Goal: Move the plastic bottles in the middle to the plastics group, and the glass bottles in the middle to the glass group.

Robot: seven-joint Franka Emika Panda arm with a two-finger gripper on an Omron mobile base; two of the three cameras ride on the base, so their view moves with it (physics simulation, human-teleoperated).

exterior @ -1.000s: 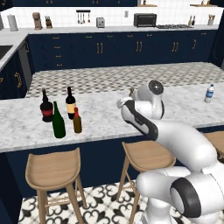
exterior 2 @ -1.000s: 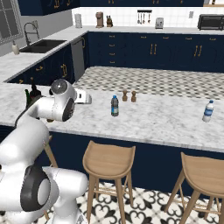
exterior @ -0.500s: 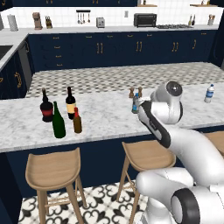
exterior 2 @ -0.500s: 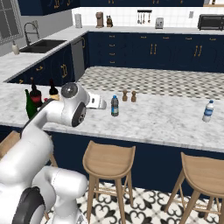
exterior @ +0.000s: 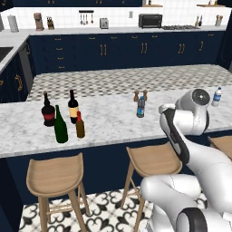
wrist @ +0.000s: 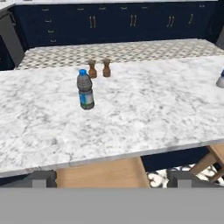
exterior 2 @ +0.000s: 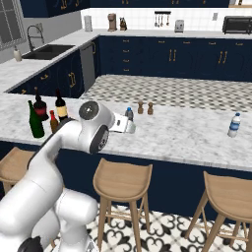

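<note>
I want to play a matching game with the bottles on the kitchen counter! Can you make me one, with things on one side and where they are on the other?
Things:
1. bluish bottle
2. green bottle
3. whitish water bottle
4. amber bottle

Places:
A. alone at the far right end of the counter
B. in front of the two wooden shakers
C. right beside the green bottle, red cap on top
D. tallest one in front of the two wine bottles

Pairs: 1-B, 2-D, 3-A, 4-C
</note>
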